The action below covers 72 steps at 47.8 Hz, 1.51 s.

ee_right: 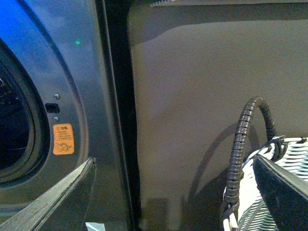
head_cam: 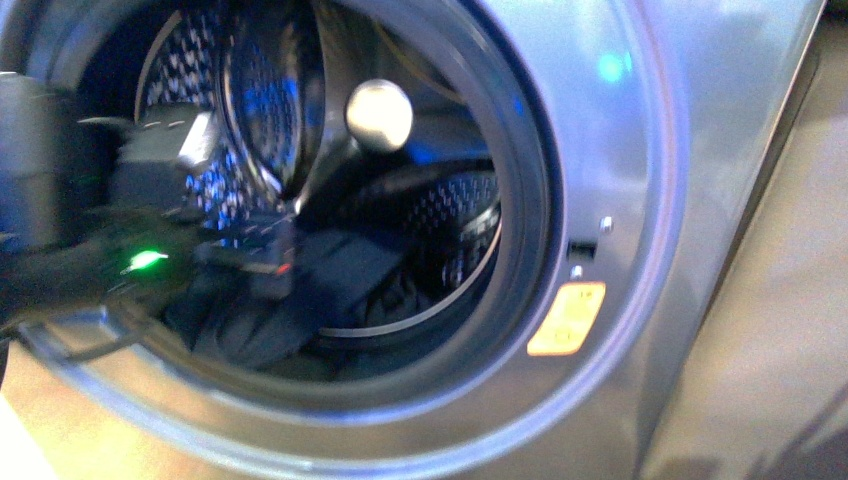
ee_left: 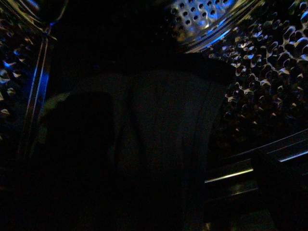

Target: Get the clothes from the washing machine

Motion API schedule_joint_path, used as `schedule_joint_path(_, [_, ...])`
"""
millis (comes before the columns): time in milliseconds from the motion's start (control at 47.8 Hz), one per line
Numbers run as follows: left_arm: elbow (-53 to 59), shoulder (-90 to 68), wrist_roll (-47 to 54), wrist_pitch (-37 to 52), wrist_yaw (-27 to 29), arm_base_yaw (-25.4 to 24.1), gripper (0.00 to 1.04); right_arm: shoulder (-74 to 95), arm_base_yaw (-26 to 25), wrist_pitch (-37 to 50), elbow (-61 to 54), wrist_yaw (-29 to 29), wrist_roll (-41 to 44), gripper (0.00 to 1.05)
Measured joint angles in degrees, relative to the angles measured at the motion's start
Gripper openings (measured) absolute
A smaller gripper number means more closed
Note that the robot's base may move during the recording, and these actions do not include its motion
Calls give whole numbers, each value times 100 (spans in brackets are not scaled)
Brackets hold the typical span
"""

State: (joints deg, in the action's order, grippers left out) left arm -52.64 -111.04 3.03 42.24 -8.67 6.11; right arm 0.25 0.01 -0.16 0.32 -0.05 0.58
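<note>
The grey washing machine (head_cam: 620,150) fills the front view, its porthole open on the shiny perforated drum (head_cam: 255,90). Dark navy clothes (head_cam: 330,285) lie heaped in the drum's bottom. My left arm reaches in from the left, blurred. Its gripper (head_cam: 248,258) is open just above the clothes. The left wrist view is dim. It shows a broad dark garment (ee_left: 163,130) straight ahead against the drum wall (ee_left: 269,62), with one finger (ee_left: 281,185) at the edge. My right gripper (ee_right: 168,202) is open and empty outside the machine (ee_right: 72,72).
A yellow-orange sticker (head_cam: 567,318) sits right of the porthole and shows in the right wrist view (ee_right: 63,138). A grey-white woven basket (ee_right: 250,192) with a black ribbed handle (ee_right: 240,144) stands right of the machine. A plain grey panel (ee_right: 207,96) is behind it.
</note>
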Motion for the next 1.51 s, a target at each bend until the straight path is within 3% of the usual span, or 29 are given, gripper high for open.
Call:
schedule_joint_path(188, [-612,-452,90,-782,-70,22,98,0,0,0,0,0,0,97])
schedule_joint_path(838, [-2122,-1255,-122,-2138,413,9,98,0,0,0,0,0,0,97])
schedule_joint_path(1152, [-2618,-1408,-640,-2885,149,-13,98,0,0,0,0,0,0,97])
schedule_joint_path(1319, [-2680,-1445,-601,-3021,111,-9,98,0,0,0,0,0,0,97])
schedule_joint_path(1508, [-2667,-1591,-444,-2710,592,92,98,0,0,0,0,0,0,97])
